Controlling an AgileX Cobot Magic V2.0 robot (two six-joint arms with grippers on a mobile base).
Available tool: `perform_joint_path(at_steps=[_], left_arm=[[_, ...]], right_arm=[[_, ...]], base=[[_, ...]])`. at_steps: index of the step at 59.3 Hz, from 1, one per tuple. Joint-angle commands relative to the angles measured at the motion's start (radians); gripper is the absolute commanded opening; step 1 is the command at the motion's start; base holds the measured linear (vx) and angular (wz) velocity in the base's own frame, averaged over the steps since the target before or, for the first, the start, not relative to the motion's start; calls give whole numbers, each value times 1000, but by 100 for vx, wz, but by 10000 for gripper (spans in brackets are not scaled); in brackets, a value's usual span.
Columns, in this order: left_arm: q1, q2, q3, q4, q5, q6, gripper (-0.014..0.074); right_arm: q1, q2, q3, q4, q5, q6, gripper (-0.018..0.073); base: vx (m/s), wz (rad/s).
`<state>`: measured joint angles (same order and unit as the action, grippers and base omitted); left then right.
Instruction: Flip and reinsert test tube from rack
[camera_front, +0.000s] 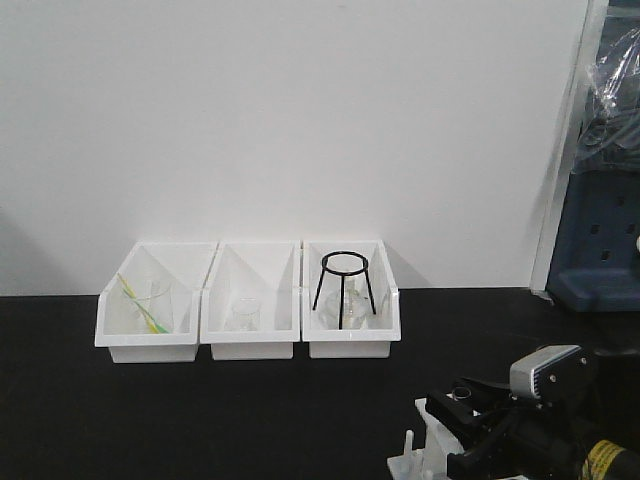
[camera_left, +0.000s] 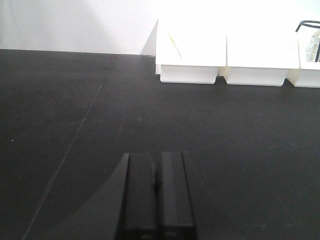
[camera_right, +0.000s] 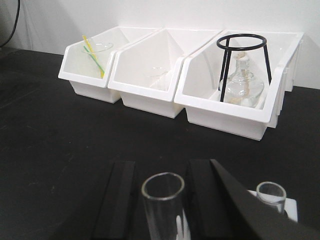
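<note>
I use the row of three white plastic bins (camera_front: 250, 348) at the back of the black table (camera_front: 200, 420) as my mark. In front of the right end of that row, near me, sits the small white plastic rack (camera_front: 415, 455) with short pegs. The thin clear glass test tube (camera_right: 162, 215) stands up there with its open round end on top. My right gripper (camera_right: 162, 167) is at it, with one black finger on each side of the tube. The fingers are spread, and I can see a little gap on both sides at the rim. A second clear glass tube (camera_right: 271, 194) stands just to the right, by the rack's corner. My left gripper (camera_left: 156, 157) has its two fingers pressed together with nothing between them. It hangs over bare table, in front of the left end of the row. The right bin holds a black wire ring stand (camera_right: 224, 70) over a round clear glass bottle (camera_right: 242, 85).
</note>
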<state>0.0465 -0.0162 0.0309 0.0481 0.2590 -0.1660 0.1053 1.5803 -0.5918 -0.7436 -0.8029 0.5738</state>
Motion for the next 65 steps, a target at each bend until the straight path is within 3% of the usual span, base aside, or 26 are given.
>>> perform_joint_path(at_steps=[1,13,22,49,65], left_arm=[[-8,-11,2,-5,-79,0,-6],[-8,-11,2,-5,-79,0,-6],[-8,-11,2,-5,-79,0,-6],[-8,-11,2,-5,-79,0,-6],[-8,-11,2,-5,-79,0,-6]], right_arm=[[-6,-39,-27,19,-76,-10,299],[-6,-39,-27,19,-81,-10,180],[-6,-39,-27,19,-85,-10,155],[-6,-39,-27,17,-132,-2,294],[-6,-39,-27,18,-135,-2,303]], base=[[0,0],[0,0],[0,0],[0,0],[0,0]])
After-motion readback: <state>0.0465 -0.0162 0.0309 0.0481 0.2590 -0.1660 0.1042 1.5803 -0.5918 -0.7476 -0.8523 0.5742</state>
